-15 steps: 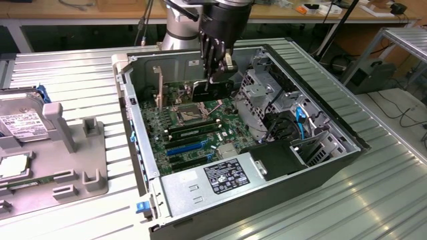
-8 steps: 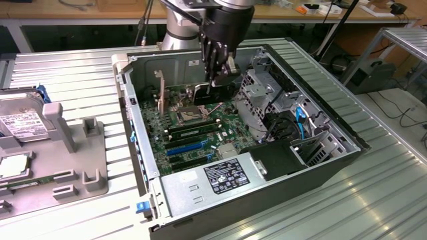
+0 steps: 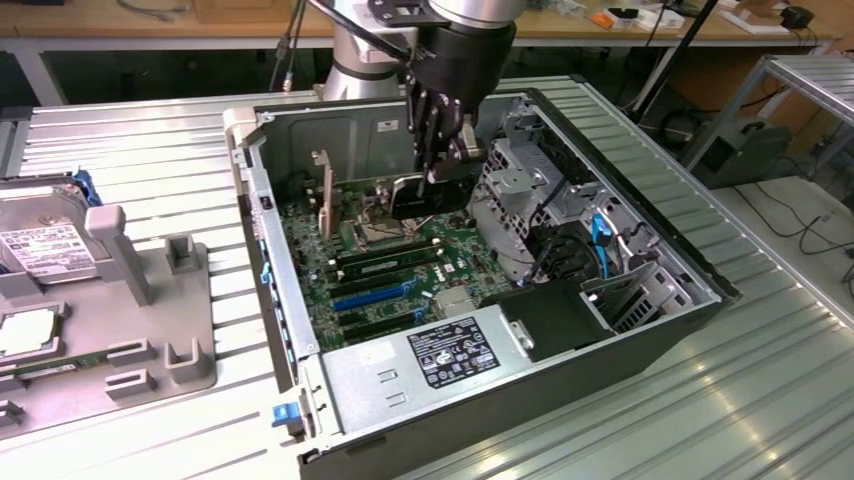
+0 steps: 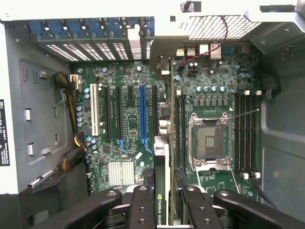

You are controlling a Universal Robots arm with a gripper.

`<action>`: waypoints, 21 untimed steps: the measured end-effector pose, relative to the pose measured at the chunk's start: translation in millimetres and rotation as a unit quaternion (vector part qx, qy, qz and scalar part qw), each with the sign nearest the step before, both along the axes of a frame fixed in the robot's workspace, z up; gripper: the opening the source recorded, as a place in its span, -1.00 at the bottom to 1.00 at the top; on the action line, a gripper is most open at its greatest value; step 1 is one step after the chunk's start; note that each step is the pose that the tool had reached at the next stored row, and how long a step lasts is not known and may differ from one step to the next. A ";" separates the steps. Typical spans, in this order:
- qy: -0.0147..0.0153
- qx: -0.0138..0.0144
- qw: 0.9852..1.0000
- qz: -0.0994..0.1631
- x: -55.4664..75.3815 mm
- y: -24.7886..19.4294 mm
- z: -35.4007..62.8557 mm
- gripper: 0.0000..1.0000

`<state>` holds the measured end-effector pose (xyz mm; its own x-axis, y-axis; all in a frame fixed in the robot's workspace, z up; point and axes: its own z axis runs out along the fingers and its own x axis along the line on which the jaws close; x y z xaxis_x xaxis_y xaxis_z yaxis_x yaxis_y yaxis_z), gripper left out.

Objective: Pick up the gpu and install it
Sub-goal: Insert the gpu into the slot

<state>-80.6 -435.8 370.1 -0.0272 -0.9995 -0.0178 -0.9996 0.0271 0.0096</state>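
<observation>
- Tool (image 3: 441, 170): lowered inside the open computer case (image 3: 274, 250) on the table (image 3: 134, 160). Its fingers (image 4: 141, 205) are clamped on the two flat faces of the gpu (image 4: 161, 202).
- Gpu: held edge-on and upright over the motherboard (image 4: 128, 143), close to the long blue slot (image 4: 143, 112). Whether its lower edge touches any slot cannot be told.
- Handling (judged): a light, stiff, thin card, likely fragile at its soldered parts and contact edge. A skewed push could bend it.
- Hold (judged): best taken across the flat faces near the upper edge, away from the contacts, as here.
</observation>
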 end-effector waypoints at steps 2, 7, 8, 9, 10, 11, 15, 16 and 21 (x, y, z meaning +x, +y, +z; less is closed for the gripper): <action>0.000 0.000 1.000 0.000 0.0 -1.9 -0.2 -0.47; 0.000 0.000 1.000 0.000 0.0 -5.2 -1.1 -0.47; 0.000 0.000 1.000 0.000 0.0 -5.4 -1.1 -0.47; 0.000 0.000 1.000 0.000 0.0 -6.1 -1.1 -0.47; 0.000 0.000 1.000 0.000 0.0 -6.3 -1.2 -0.47; 0.000 0.000 1.000 0.000 0.0 -6.3 -1.2 -0.47; 0.000 0.000 1.000 0.000 0.0 -6.3 -1.2 -0.47; 0.000 0.000 1.000 0.000 0.0 -6.3 -1.3 -0.47; 0.000 0.000 1.000 0.000 0.0 -6.3 -6.6 -0.47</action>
<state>-80.6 -442.2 363.4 -0.0263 -0.9995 -0.0177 -0.9996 0.0261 0.0097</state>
